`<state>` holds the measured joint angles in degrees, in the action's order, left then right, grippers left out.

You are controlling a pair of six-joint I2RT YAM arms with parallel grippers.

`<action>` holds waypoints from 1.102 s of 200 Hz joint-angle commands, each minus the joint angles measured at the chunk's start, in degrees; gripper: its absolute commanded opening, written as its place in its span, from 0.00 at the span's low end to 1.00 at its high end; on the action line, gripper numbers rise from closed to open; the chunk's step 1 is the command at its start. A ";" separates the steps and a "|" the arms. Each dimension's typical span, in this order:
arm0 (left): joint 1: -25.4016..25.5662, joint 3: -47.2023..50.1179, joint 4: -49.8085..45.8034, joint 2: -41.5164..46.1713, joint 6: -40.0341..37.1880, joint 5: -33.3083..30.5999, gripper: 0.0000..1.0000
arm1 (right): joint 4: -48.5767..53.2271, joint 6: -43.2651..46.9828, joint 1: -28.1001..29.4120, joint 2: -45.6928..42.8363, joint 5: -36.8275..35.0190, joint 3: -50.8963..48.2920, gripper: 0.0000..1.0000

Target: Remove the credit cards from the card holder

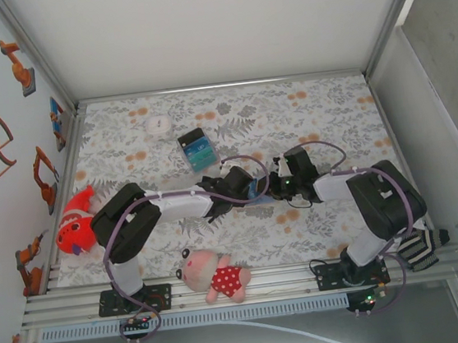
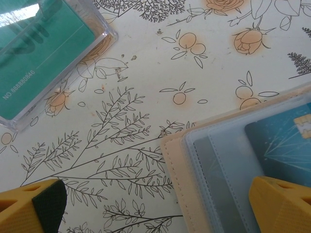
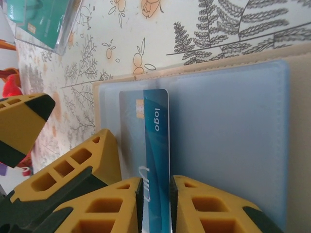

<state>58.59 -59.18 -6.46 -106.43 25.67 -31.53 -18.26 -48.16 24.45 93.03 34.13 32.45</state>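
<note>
Floral-printed tabletop (image 1: 305, 113) carries the tan leather card holder (image 3: 233, 145), lying open at its middle between both arms. Right claw (image 3: 155, 180) is part open over a blue credit card (image 3: 156, 121) still partly in the sleeve, long axis along the fingers. Left claw (image 2: 155, 208) gapes wide over the holder's edge.

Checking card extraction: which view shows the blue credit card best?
Right wrist: the blue credit card sits central, "logo" print readable, in the tan leather card holder. Left wrist catches its chip corner; top external, a tiny blue sliver.
</note>
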 commanded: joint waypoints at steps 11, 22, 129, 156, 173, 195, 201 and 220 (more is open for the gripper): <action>0.56 0.16 -5.12 -2.23 1.17 1.11 0.97 | -8.94 -3.28 -0.51 2.90 3.78 -1.07 0.22; 0.65 0.18 -5.21 -2.33 1.50 1.27 0.97 | -10.20 -3.70 -0.49 3.56 4.38 -1.16 0.21; 0.74 0.96 -5.32 -0.97 2.66 1.24 0.97 | -10.84 -3.11 -2.16 2.05 4.11 -2.72 0.00; 0.73 1.44 -5.75 0.21 2.83 0.87 0.97 | -5.16 0.02 -3.13 -0.81 2.84 -2.33 0.00; 0.83 1.43 -6.33 1.32 2.86 0.82 0.97 | -0.18 2.91 -3.36 -3.08 1.67 -1.37 0.00; 1.06 0.67 -7.59 3.39 2.54 0.97 0.97 | 7.37 7.01 -3.70 -6.34 -0.25 0.55 0.00; 1.17 0.32 -8.02 4.16 2.28 0.90 0.97 | 9.55 8.09 -3.67 -7.34 -0.99 1.07 0.00; 1.60 -0.71 -9.21 6.57 1.53 0.22 0.97 | 14.99 11.50 -3.75 -10.42 -2.19 2.97 0.00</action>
<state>59.57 -59.11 -11.31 -104.09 28.16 -31.18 -13.17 -43.33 21.12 86.80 34.96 32.12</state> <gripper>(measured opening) 0.968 0.040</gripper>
